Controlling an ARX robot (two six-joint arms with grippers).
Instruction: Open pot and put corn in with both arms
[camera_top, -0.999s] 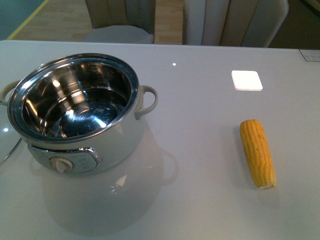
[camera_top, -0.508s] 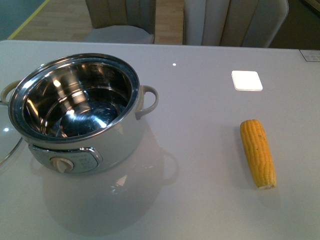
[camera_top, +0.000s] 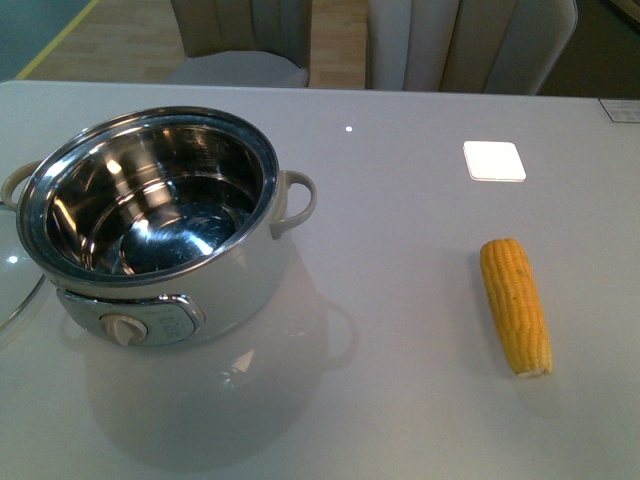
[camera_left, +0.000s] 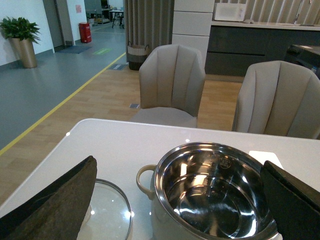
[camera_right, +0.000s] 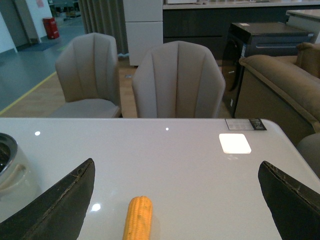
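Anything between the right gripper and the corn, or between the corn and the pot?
Nothing visible. The corn lies on bare table ahead of the open right gripper, and nothing stands between it and the pot. The lid is off, lying on the pot's side away from the corn.

Nothing legible anywhere — a small card (camera_right: 245, 124) on the table (camera_right: 200, 165), at one o'clock from the corn (camera_right: 137, 217), bears unreadable print; stamped marks inside the pot (camera_left: 215, 190) blur too.
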